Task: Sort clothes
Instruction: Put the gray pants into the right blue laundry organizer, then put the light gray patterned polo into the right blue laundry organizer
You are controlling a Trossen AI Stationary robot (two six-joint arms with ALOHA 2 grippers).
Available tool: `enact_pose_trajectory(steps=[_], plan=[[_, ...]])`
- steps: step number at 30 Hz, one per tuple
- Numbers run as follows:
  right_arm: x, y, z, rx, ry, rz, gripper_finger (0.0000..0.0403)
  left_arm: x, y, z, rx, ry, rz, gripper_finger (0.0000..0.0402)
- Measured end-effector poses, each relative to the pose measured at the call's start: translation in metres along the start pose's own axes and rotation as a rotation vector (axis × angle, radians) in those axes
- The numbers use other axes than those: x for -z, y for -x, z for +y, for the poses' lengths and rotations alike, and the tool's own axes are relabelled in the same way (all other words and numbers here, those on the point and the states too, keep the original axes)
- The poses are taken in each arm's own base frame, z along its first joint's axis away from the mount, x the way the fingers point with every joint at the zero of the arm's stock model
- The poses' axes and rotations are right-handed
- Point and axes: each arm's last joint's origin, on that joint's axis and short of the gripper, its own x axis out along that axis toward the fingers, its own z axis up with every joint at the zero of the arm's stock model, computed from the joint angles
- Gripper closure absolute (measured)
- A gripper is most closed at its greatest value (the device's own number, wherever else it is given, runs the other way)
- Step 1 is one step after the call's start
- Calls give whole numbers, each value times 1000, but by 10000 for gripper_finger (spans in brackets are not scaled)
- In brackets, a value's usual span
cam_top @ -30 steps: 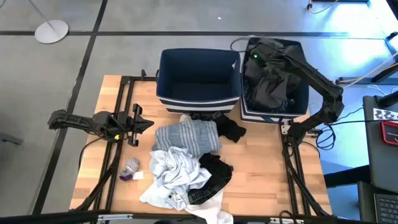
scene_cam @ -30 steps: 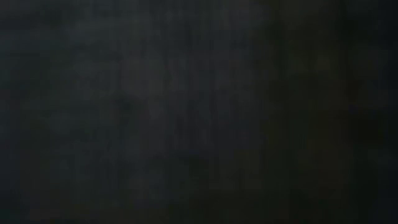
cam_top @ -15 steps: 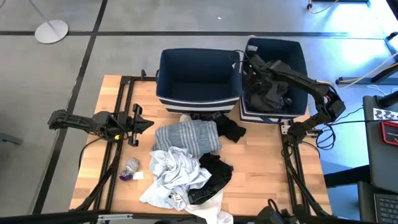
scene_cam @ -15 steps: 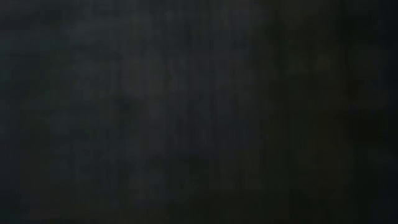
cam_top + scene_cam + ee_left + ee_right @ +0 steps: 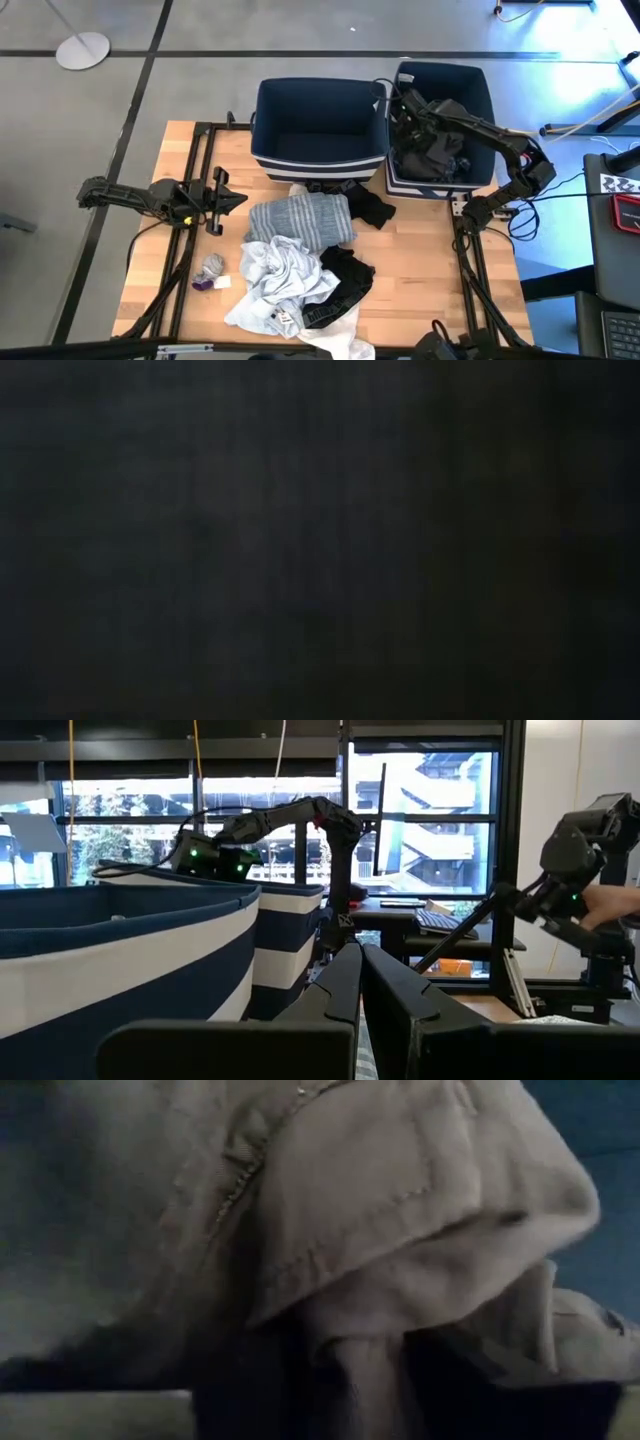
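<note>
**Clothes on the table, dark clothes in the right bin**

Nearest the front edge of the wooden table (image 5: pixel 420 260), a pile of clothes is seen. White pieces (image 5: pixel 275 280) are heaped at the front, with black items (image 5: pixel 345 285) lying against them on the right side. A small grey bundle (image 5: pixel 211 268) is set apart to the left of the pile. Just behind the white pieces, a grey striped top (image 5: pixel 300 218) is spread out, and another black piece (image 5: pixel 372 207) is seen beside it, near the bins.

At the left of the table, the left gripper (image 5: pixel 222 200) is held high over the wood, pointing toward the pile. Its two fingers (image 5: pixel 345 985) are pressed together and nothing is held between them.

At the back of the table, two navy bins are placed side by side. The left bin (image 5: pixel 318 100) shows only its dark inside. The right bin (image 5: pixel 480 85) is filled with dark grey clothes (image 5: pixel 430 150). The right gripper (image 5: pixel 408 105) is lowered into this bin, right on the dark grey clothes. Grey folded cloth (image 5: pixel 400 1210) fills the right wrist view. It cannot be told whether its fingers are apart or together.

The low view is all dark.
</note>
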Motion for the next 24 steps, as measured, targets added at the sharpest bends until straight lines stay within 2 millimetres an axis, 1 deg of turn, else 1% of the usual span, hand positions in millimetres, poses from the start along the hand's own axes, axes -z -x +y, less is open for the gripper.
enact_pose_trajectory(steps=[4,9,12,17,20,24], plan=[[-7,20,-9,16,12,24,195,0,0,0,0,0,0,398],[-15,51,-23,-2,14,32,168,0,0,0,0,0,0,398],[-17,75,-33,-21,-2,-17,162,0,0,0,0,0,0,398],[-15,122,-46,-73,-42,-169,162,0,0,0,0,0,0,398],[-11,149,-52,-117,-55,-261,162,0,0,0,0,0,0,398],[-4,177,-55,-173,-49,-357,162,0,0,0,0,0,0,398]])
